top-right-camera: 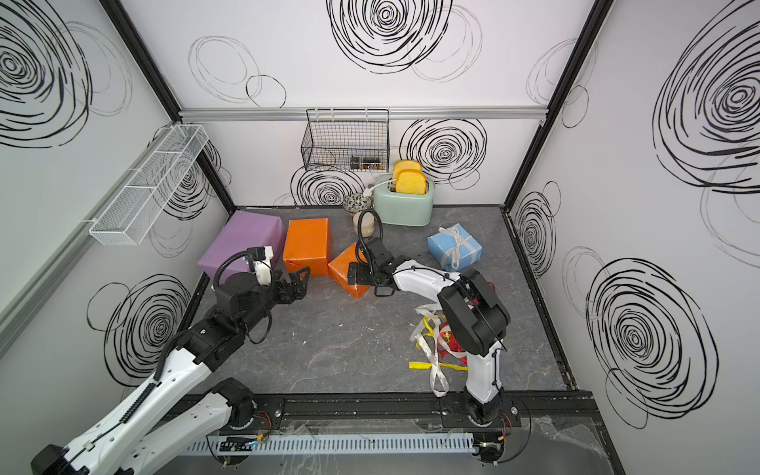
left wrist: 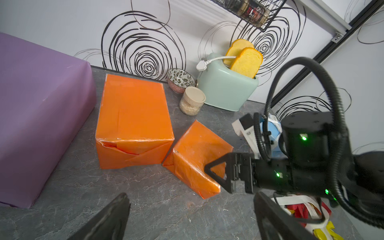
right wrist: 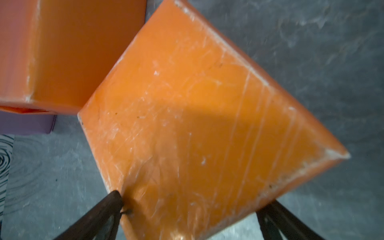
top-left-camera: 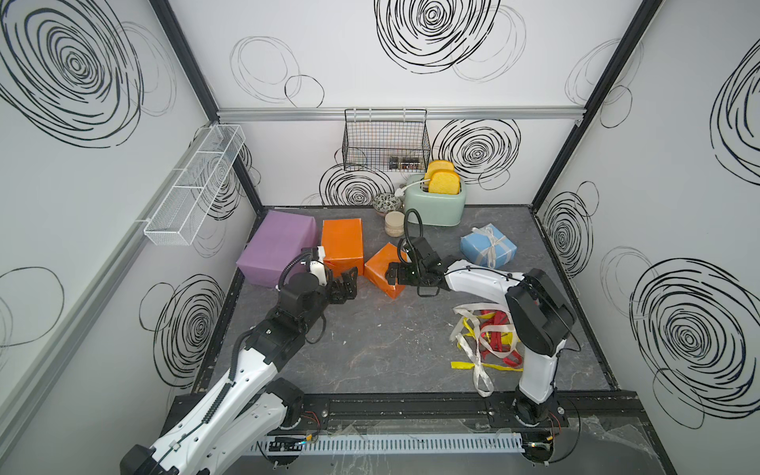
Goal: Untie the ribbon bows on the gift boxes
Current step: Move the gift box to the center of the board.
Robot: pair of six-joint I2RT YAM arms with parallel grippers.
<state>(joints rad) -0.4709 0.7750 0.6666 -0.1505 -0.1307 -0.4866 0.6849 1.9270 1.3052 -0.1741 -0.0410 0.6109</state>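
Grey marbled tabletop [top-left-camera: 370, 341] fills a booth whose white walls [top-left-camera: 337, 53] carry black swirl drawings. At the back stand a mint-green toaster [top-left-camera: 436, 207] with two toast slices [top-left-camera: 443, 183], a patterned bowl [top-left-camera: 385, 202] and a small lidded jar [top-left-camera: 395, 224]. A black wire basket [top-left-camera: 384, 140] hangs above them, and a white mesh shelf [top-left-camera: 193, 185] is fixed to the left wall.

Three boxes show only plain paper: the lilac box [top-left-camera: 275, 246] at rear left, the medium orange box [top-left-camera: 342, 244] just beside it, and the small orange cube [top-left-camera: 378, 273], turned cornerwise close against that box. A heap of loose ribbons [top-left-camera: 481, 335], yellow, red and white, lies at front right, partly under the right arm [top-left-camera: 481, 279].

The one tied white-silvery ribbon bow [top-left-camera: 488, 236] sits on the light-blue box [top-left-camera: 471, 246] at rear right, near the toaster. The right gripper [top-left-camera: 391, 274] points away from it, jaws spread wide astride a corner of the small orange cube, grasping nothing. The left gripper [top-left-camera: 348, 284] hangs before the medium orange box, jaws wide and empty, well apart from the bow, with the cube and the right arm between.
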